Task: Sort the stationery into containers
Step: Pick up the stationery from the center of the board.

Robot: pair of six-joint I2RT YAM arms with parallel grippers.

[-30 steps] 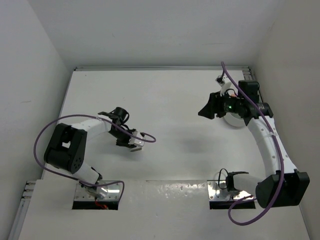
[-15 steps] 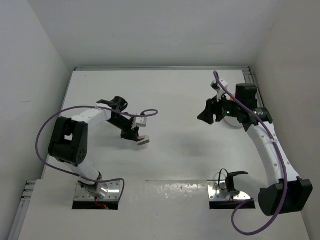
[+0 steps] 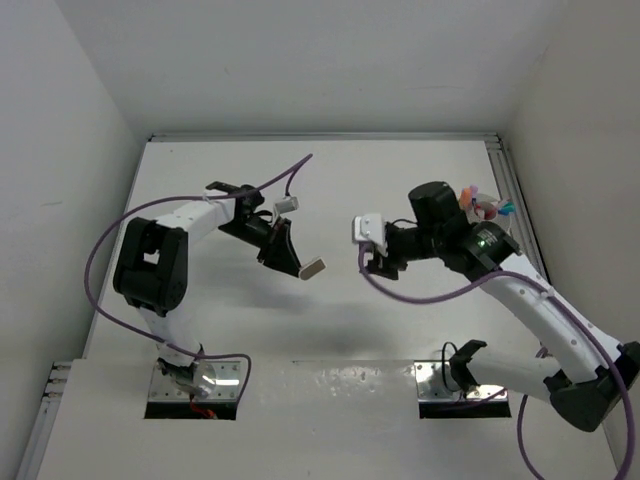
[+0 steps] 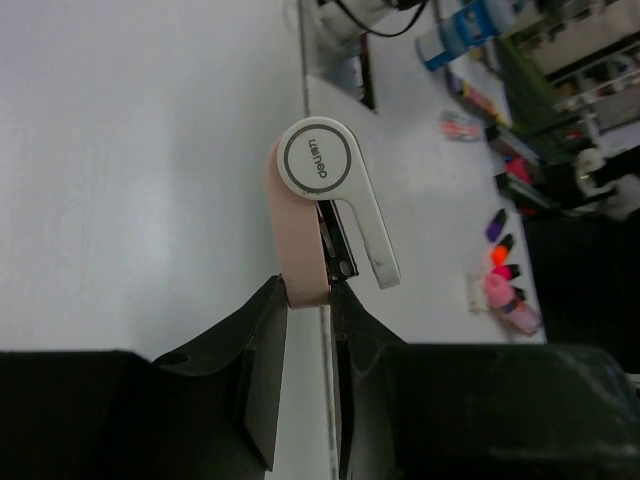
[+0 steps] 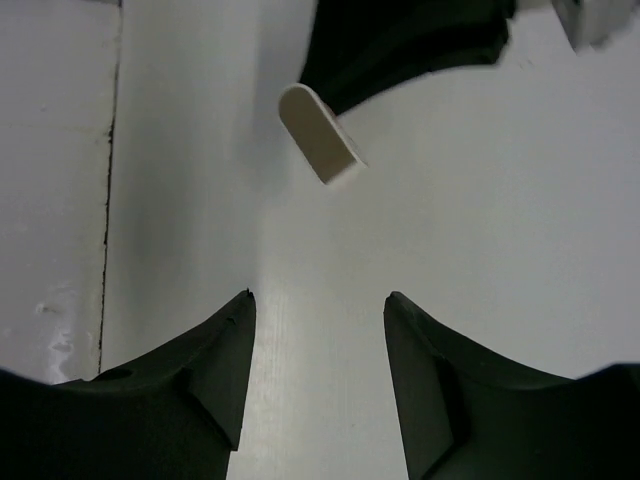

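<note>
My left gripper (image 3: 296, 260) is shut on the small pinkish-brown block (image 3: 313, 268) and holds it above the table's middle. In the left wrist view the block (image 4: 300, 225) carries a white round disc, and the gripper (image 4: 308, 292) pinches its lower end. My right gripper (image 3: 369, 264) is open and empty, just right of the block and facing it. In the right wrist view the gripper (image 5: 318, 298) is wide open, with the block's end (image 5: 320, 135) ahead of it. The white tub (image 3: 492, 213) at the far right holds coloured pens and highlighters, partly hidden by my right arm.
Side walls close in the table (image 3: 330, 190) on the left, right and back. Purple cables loop from both arms over the table. Metal base plates (image 3: 455, 385) sit at the near edge.
My left gripper has swung up and to the right with the block. My right arm has moved left, away from the tub toward the centre, uncovering the tub's contents.
</note>
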